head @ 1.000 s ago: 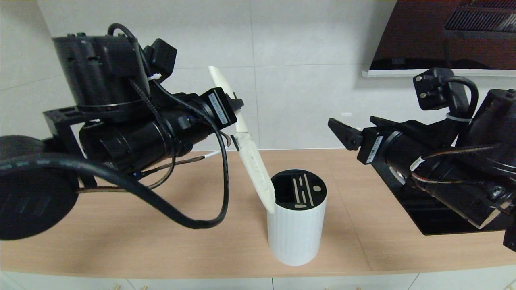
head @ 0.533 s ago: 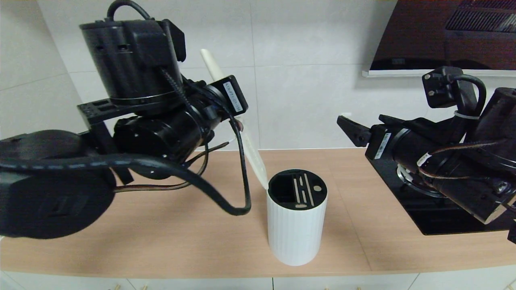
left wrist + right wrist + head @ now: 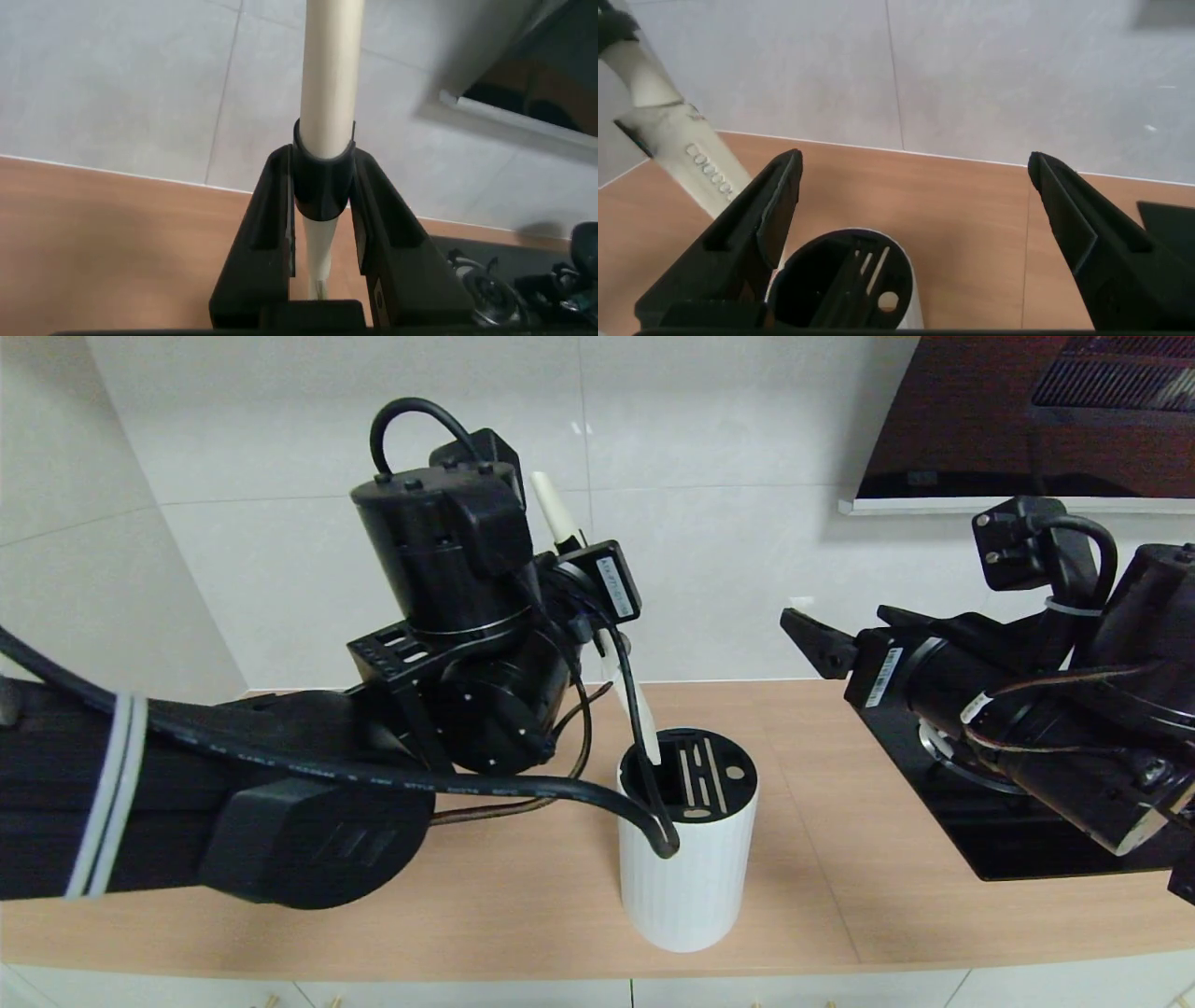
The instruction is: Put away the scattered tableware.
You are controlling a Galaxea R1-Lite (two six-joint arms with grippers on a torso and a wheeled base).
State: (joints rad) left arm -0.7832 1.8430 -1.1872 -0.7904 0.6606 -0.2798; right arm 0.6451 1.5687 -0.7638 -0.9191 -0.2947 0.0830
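- Cream knife point(image 3: 642, 723) is held tight by its handle in the left gripper point(image 3: 324, 166). It slants, with its handle end leaning to the left.
- Its blade tip is at the big hole in the black top of the white holder point(image 3: 686, 868).
- The holder stands on the wooden counter point(image 3: 280, 933), near the front edge.
- The right gripper point(image 3: 913, 168) is wide open and holds nothing. It hangs up on the right, apart from the holder.

One knife point(image 3: 555, 513), one white holder point(image 3: 686, 877).
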